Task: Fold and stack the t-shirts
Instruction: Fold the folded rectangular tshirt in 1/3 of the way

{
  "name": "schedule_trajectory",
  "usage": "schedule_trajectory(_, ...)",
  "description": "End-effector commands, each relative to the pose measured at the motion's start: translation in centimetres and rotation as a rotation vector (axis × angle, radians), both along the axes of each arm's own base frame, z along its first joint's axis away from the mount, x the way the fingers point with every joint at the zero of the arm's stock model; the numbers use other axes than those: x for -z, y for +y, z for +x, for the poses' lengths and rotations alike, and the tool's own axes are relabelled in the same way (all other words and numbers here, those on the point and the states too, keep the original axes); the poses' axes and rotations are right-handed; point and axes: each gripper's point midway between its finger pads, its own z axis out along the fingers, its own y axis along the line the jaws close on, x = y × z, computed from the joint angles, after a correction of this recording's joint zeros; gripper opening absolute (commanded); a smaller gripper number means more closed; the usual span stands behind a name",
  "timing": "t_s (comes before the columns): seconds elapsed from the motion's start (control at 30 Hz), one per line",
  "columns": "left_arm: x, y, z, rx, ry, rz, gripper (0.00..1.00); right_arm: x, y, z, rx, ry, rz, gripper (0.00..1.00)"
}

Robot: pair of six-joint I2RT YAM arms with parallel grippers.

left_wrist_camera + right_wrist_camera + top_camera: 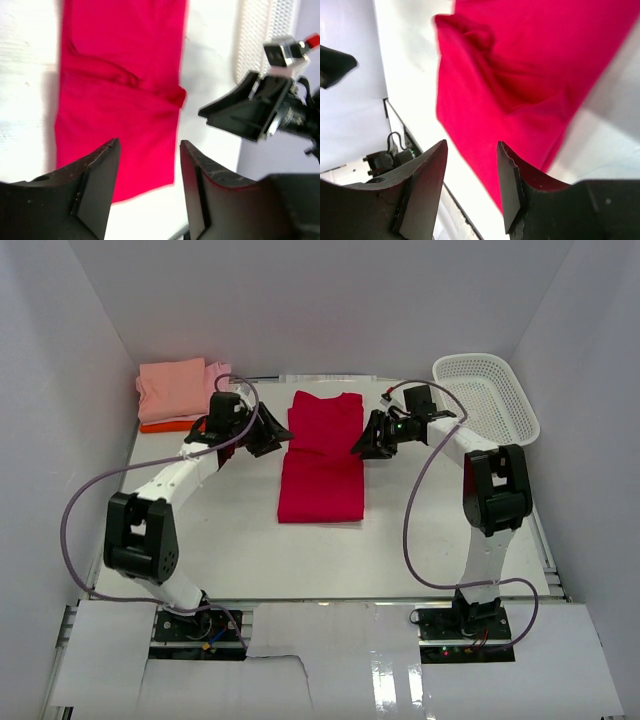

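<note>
A crimson-red t-shirt lies folded into a long strip in the middle of the table; it also shows in the left wrist view and the right wrist view. My left gripper is open and empty just left of its upper part, seen too in its own wrist view. My right gripper is open and empty just right of it, seen too in its own wrist view. A stack of folded shirts sits at the back left: salmon-pink and light pink over orange.
A white lattice basket stands at the back right, partly past the table edge. White walls close in the table on the left, back and right. Purple cables loop beside both arms.
</note>
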Motion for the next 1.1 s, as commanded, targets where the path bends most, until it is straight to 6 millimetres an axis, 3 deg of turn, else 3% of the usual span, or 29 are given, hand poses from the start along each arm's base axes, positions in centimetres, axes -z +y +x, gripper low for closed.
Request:
schedule_trajectory(0.0,-0.9,-0.3,-5.8,0.112,0.010,-0.061,0.59,-4.5,0.8,-2.1,-0.049,-0.107,0.063,0.51)
schedule_trajectory(0.03,-0.5,-0.8,-7.4,0.154,0.035,-0.105,0.58,-5.4,0.8,-2.6,-0.050,-0.119,0.075,0.52)
schedule_trajectory(0.07,-0.5,-1.2,-8.3,0.178,0.020,-0.138,0.56,-4.9,0.9,-3.5,-0.058,-0.094,0.080,0.52)
schedule_trajectory(0.1,0.7,-1.7,-11.0,0.219,0.073,-0.186,0.51,-5.0,1.2,-4.1,-0.069,-0.075,0.092,0.52)
schedule_trajectory(0.2,1.5,-2.6,-13.4,0.285,0.077,-0.235,0.40,-3.8,2.3,-6.0,-0.106,-0.030,0.096,0.51)
schedule_trajectory(0.27,2.7,-3.2,-15.2,0.334,0.098,-0.254,0.20,-3.2,3.3,-6.9,-0.125,-0.008,0.110,0.43)
schedule_trajectory(0.3,2.8,-3.4,-15.3,0.347,0.088,-0.260,0.10,-2.9,3.7,-6.9,-0.133,-0.007,0.126,0.25)
schedule_trajectory(0.33,3.7,-3.7,-16.0,0.362,0.122,-0.270,0.00,-2.4,4.3,-7.3,-0.135,0.025,0.130,0.16)
schedule_trajectory(0.4,3.4,-4.4,-15.9,0.393,0.074,-0.309,0.00,-1.8,5.2,-7.2,-0.143,0.025,0.144,0.08)
schedule_trajectory(0.53,3.7,-6.0,-16.3,0.443,0.070,-0.346,0.00,-1.2,6.7,-7.2,-0.136,0.046,0.167,0.08)
schedule_trajectory(0.67,4.1,-7.6,-15.4,0.473,0.043,-0.347,0.00,-0.3,7.7,-6.6,-0.135,0.047,0.190,0.08)
schedule_trajectory(0.83,6.8,-10.4,-15.2,0.528,0.083,-0.350,0.00,1.3,8.2,-5.9,-0.147,0.048,0.186,0.08)
schedule_trajectory(1.07,8.2,-11.7,-13.1,0.507,0.048,-0.310,0.00,2.0,8.8,-5.1,-0.145,0.054,0.183,0.08)
